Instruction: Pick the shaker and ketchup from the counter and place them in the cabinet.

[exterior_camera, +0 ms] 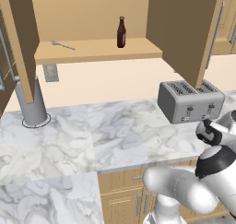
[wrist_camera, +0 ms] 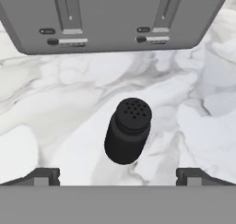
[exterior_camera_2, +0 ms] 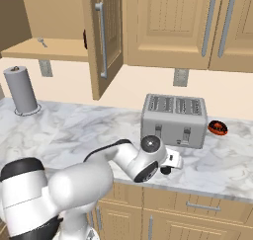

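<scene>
Overhead, the light brown wooden wall cabinet (exterior_camera: 97,50) stands with its doors swung open, flat inner shelf exposed. On that shelf the slim dark reddish-brown ketchup bottle with a grey cap (exterior_camera: 121,32) stands upright, long axis vertical, cap uppermost — by the look of it, half the task is done.

Below, the white marble counter (exterior_camera: 115,135) carries a grey four-slot toaster (exterior_camera_2: 174,119) and, at the far left, a grey cylindrical paper-towel roll (exterior_camera_2: 20,90).

The small squat black shaker with a perforated rounded top (wrist_camera: 127,131) remains on the counter, just in front of the toaster's control face. It stands upright, long axis vertical, holed top pointing up toward the hand camera.

The two-finger gripper (wrist_camera: 118,174) hangs above the shaker with its jaws spread wide, one fingertip (wrist_camera: 44,176) on either side, touching nothing — empty.

Outstanding, on my assessment: descend, close on the shaker body, lift, and set it on the shelf beside the ketchup.
</scene>
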### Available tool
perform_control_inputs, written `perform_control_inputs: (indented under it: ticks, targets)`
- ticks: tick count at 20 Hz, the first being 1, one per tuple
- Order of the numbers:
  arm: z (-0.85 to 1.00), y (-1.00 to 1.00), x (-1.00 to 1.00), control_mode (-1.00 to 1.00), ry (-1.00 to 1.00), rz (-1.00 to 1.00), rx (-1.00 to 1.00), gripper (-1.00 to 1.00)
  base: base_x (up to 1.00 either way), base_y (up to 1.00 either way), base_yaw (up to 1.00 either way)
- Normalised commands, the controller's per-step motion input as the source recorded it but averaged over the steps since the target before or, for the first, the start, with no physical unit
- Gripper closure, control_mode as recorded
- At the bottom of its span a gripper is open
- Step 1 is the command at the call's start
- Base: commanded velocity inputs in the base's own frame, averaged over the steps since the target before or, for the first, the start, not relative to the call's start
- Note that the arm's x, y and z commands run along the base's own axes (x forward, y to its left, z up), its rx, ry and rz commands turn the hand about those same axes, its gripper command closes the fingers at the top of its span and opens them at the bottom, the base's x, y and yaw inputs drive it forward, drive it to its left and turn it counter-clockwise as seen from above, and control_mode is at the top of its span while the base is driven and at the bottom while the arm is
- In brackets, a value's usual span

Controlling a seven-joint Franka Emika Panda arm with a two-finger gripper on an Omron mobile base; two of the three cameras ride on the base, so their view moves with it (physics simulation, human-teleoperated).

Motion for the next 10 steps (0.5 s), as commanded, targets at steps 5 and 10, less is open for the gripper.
perform_control_inputs:
  ticks: [5, 10]
  targets:
    - [0.00, -0.09, 0.14, -1.00, 0.00, 0.00, 0.00, -1.00, 0.00, 0.00, 0.00]
    - [0.00, -0.04, 0.22, -1.00, 0.00, 0.00, 0.00, -1.00, 0.00, 0.00, 0.00]
